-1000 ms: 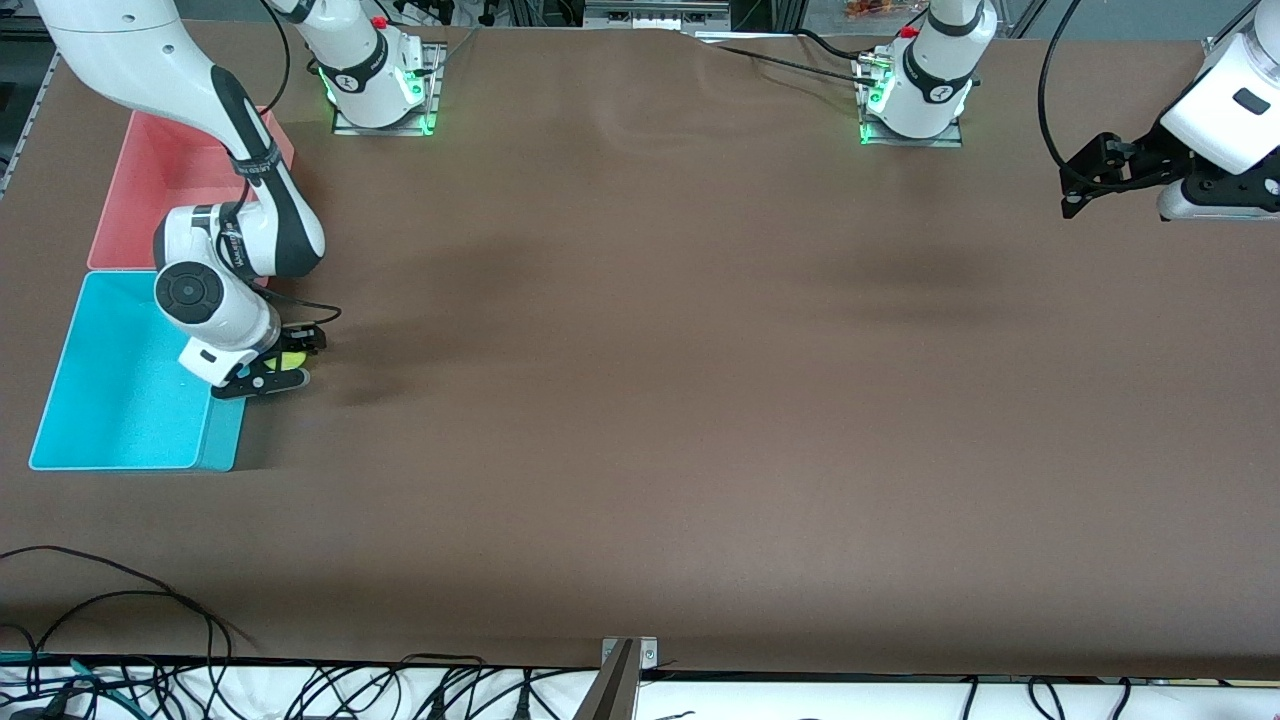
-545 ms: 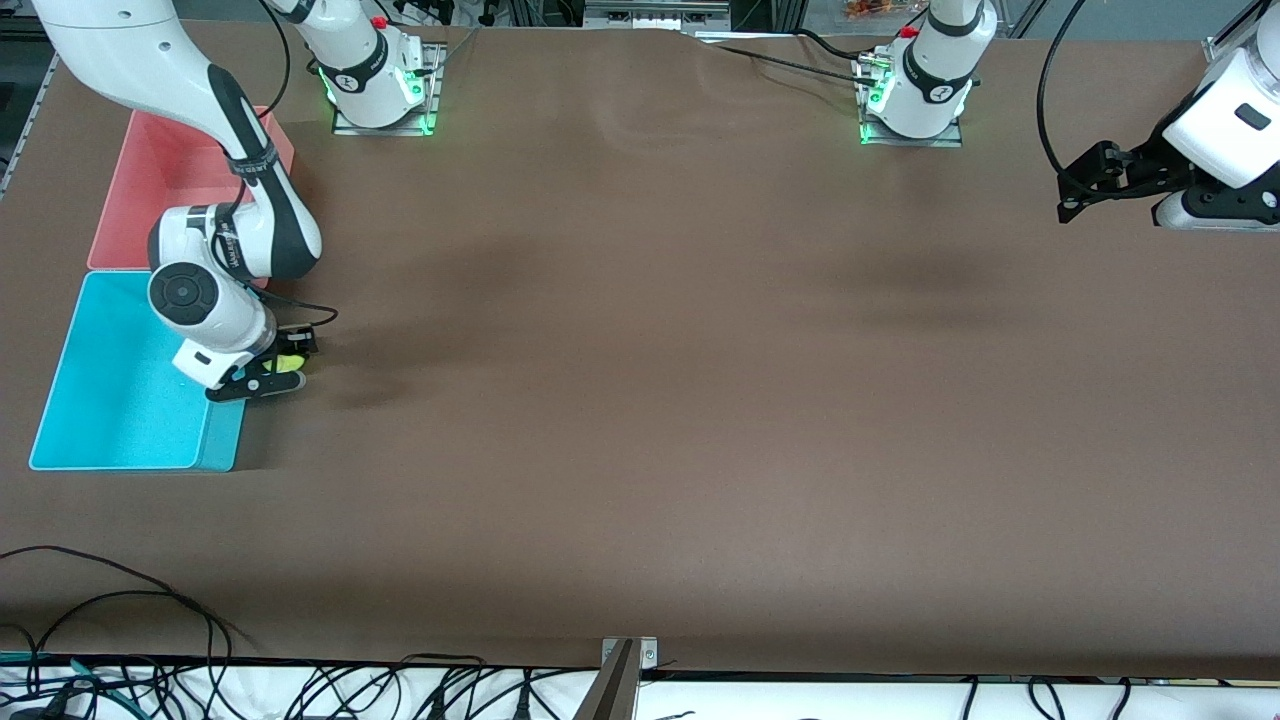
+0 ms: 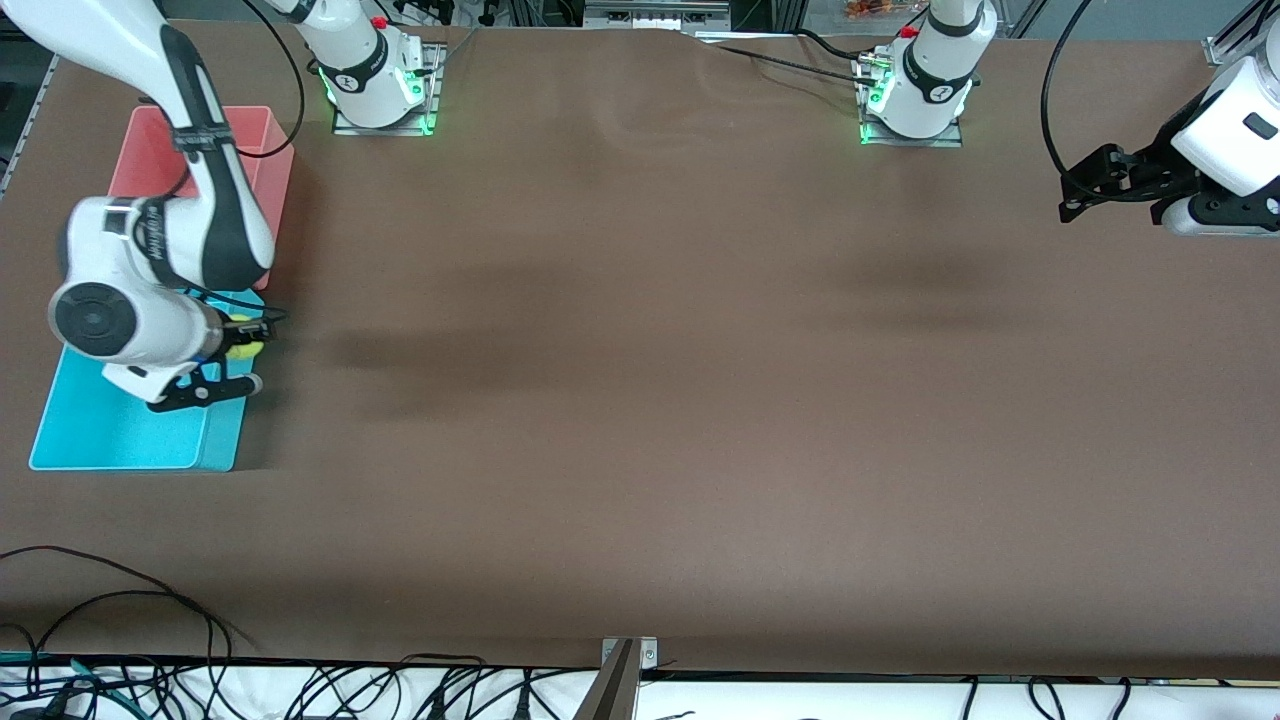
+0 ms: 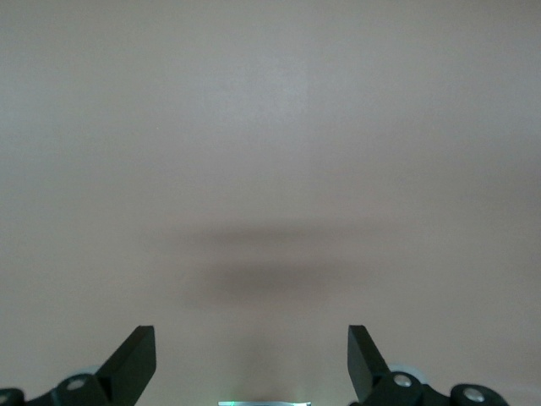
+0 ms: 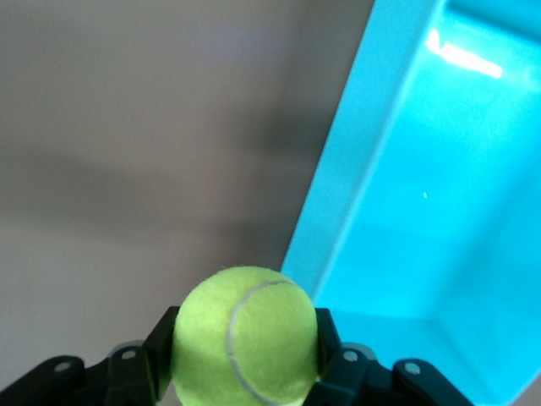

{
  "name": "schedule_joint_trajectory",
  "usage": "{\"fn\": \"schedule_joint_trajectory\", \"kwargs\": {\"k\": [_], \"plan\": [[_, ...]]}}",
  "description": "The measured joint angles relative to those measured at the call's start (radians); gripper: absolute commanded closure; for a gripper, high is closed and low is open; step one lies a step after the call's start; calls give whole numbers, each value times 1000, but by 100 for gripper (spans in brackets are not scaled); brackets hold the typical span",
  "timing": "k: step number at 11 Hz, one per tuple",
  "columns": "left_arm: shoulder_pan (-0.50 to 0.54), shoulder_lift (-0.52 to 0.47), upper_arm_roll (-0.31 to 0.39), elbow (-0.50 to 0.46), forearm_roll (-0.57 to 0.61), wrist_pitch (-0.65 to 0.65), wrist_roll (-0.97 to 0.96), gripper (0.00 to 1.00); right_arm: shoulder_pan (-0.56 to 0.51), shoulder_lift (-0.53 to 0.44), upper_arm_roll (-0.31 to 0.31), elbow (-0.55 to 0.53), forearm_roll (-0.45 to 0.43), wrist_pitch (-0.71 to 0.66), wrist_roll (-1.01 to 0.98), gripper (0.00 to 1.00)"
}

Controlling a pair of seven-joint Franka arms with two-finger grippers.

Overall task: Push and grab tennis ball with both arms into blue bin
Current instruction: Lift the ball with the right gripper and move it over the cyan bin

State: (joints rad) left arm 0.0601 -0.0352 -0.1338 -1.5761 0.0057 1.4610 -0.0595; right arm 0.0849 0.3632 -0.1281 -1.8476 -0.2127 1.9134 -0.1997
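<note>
Squeezing the fuzzy, light, springy tennis ball across its middle, the right gripper hangs over the blue bin; the left gripper waits, fingers apart.

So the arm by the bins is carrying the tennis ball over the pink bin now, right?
Not quite. The right gripper does hold the tennis ball, but it is over the edge of the blue bin, not the pink bin. The right wrist view shows blue walls right beside the ball.
</note>
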Motion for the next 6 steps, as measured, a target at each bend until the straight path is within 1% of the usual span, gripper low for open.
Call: {"fn": "schedule_joint_trajectory", "kwargs": {"k": [1, 4, 5, 6], "plan": [[0, 0, -1, 1, -1, -4, 0, 0, -1, -15, -34, 8, 38, -35, -86, 72], [0, 0, -5, 2, -2, -8, 0, 0, -21, -24, -179, 7, 168, -61, -384, 71], [0, 0, -6, 2, -2, -8, 0, 0, -47, -19, -199, 3, 201, -62, -457, 70], [0, 0, -7, 3, -2, -8, 0, 0, -77, -10, -204, 1, 232, -62, -516, 69]]}}
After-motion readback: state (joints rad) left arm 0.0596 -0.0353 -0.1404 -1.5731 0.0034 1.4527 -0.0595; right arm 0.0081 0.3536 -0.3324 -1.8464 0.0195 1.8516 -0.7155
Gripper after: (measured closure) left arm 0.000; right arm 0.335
